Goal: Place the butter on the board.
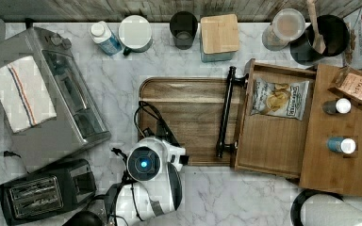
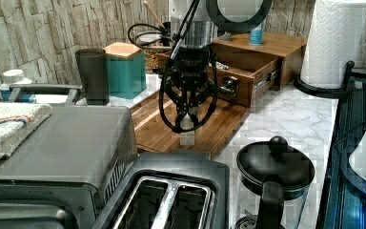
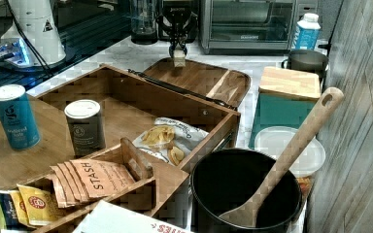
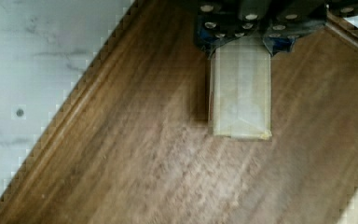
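The gripper (image 2: 188, 125) fingers are clamping the butter (image 4: 240, 88) above the board (image 1: 193, 101). Releasing at this height is risking the block toppling or bouncing toward the rim.

At the far end of the worktop (image 3: 126, 56), the gripper (image 3: 178, 44) hangs over the board (image 3: 194, 77), its jaws closed on the pale butter (image 3: 179, 57) block. A toaster oven (image 3: 245, 24) stands behind, with a wooden tray (image 3: 126, 104) nearer the camera.
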`<act>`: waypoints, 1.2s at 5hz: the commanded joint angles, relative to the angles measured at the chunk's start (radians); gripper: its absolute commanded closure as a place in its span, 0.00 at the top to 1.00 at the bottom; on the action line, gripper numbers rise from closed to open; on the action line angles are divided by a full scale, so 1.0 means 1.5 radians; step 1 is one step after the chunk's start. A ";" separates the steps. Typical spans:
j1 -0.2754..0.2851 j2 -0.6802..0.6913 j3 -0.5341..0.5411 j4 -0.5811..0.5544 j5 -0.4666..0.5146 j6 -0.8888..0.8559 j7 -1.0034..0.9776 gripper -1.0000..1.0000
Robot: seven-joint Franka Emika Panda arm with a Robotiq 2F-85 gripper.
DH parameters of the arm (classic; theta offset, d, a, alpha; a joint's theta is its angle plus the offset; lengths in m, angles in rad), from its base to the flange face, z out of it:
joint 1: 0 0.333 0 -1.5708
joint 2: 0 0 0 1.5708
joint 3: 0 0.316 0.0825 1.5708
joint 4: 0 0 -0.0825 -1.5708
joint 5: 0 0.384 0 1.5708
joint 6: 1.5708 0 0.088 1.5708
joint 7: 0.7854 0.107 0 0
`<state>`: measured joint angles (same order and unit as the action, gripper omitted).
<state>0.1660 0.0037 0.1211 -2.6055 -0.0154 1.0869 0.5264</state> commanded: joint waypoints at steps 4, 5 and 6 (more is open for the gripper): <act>0.005 0.026 -0.003 0.047 0.019 -0.001 -0.071 1.00; 0.004 0.030 -0.008 0.062 -0.009 -0.019 -0.064 1.00; 0.003 0.030 -0.007 0.062 -0.009 -0.020 -0.064 1.00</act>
<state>0.1754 0.0740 0.1173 -2.5918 -0.0192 1.0322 0.4480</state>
